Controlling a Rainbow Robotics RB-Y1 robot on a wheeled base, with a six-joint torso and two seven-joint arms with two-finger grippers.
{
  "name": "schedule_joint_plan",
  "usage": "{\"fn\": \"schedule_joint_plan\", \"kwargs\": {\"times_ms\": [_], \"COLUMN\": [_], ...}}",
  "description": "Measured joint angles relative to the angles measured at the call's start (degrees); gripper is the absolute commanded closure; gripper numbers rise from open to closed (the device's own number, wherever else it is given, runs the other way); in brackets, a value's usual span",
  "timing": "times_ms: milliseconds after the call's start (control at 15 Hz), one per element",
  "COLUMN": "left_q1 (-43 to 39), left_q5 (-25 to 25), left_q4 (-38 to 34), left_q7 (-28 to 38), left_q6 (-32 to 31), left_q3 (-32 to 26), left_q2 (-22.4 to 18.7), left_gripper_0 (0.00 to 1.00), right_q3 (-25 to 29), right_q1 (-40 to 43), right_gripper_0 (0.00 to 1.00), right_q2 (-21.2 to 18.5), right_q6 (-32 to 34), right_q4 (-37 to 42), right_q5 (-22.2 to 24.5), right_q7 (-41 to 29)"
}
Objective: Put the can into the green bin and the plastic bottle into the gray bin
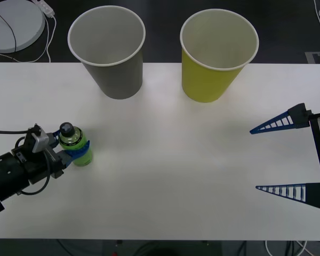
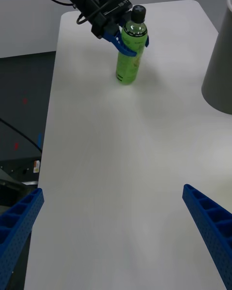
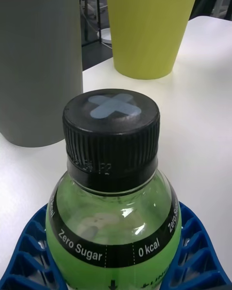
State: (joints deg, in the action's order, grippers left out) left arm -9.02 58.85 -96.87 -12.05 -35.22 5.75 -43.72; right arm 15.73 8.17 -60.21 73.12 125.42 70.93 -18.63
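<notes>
We found the left tool (image 1: 69, 151) clenched around the upright plastic bottle (image 1: 77, 144) at the tabletop's (image 1: 170, 170) left side. The gray bin (image 1: 109, 50) stood ahead and slightly right of it, nearer than the green bin (image 1: 216, 56). Our right tool (image 1: 280, 157) hung released, well apart.

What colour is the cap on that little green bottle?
Black, with a pale cross marked on top; the left wrist view shows the plastic bottle and its cap best.

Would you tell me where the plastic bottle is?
The plastic bottle stands upright at the table's left in the front view, gripped by the left claw, in front of the gray bin.
</notes>
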Motion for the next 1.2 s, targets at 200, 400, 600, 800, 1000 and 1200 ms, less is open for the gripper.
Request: {"fn": "schedule_joint_plan", "kwargs": {"times_ms": [200, 400, 600, 800, 1000, 1200], "left_q1": [-0.02, -0.41, -2.77, -5.73, -7.54, -7.81], "left_q5": [0.77, 2.9, 5.36, 10.38, 16.15, 21.22], "left_q4": [-0.7, -2.48, -5.53, -9.94, -13.53, -15.65], "left_q7": [2.48, 8.68, 13.38, 20.59, 28.37, 35.42], "left_q6": [0.02, 1.23, 3.32, 5.08, 5.45, 4.08], "left_q3": [-0.13, -0.97, -4.24, -8.06, -11.35, -13.34], "left_q2": [-1.43, -2.96, -3.2, -3.23, -3.8, -5.65], "left_gripper_0": [1.0, 1.0, 1.0, 1.0, 1.0, 1.0], "right_q3": [0.0, 0.0, 0.0, 0.0, 0.0, 0.0], "right_q1": [0.0, 0.0, 0.0, 0.0, 0.0, 0.0], "right_gripper_0": [0.0, 0.0, 0.0, 0.0, 0.0, 0.0], "right_q2": [0.0, 0.0, 0.0, 0.0, 0.0, 0.0], "right_q6": [0.0, 0.0, 0.0, 0.0, 0.0, 0.0], "right_q4": [0.0, 0.0, 0.0, 0.0, 0.0, 0.0], "right_q5": [0.0, 0.0, 0.0, 0.0, 0.0, 0.0], "right_q7": [0.0, 0.0, 0.0, 0.0, 0.0, 0.0]}}
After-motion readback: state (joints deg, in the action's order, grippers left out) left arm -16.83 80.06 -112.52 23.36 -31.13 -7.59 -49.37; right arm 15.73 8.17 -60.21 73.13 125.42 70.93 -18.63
